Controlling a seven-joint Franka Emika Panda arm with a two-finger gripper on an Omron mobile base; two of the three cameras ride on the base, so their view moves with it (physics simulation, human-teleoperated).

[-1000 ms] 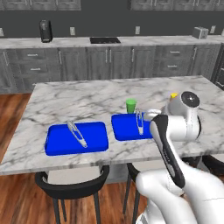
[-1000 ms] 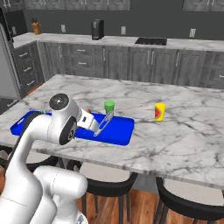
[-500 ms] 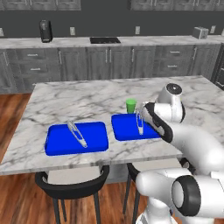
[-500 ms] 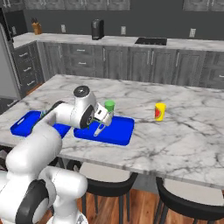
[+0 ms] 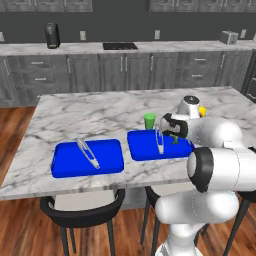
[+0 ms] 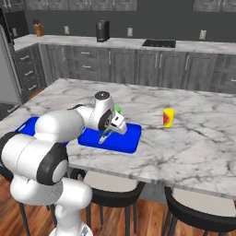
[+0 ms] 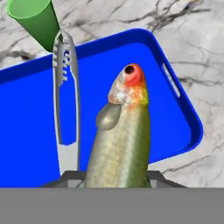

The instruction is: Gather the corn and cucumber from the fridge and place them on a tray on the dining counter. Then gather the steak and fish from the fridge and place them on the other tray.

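Fish (image 7: 122, 140) carried to the tray (image 7: 175, 127)
Claw (image 7: 116, 177) clenched on it above the blue floor beside tongs (image 7: 65, 87); next, lower and release.

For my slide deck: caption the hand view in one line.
Gripper holding a fish over a blue tray, beside metal tongs and a green cup.

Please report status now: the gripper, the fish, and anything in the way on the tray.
Gripper shut on fish. Fish above right blue tray. Tongs lie in tray, beside drop spot.
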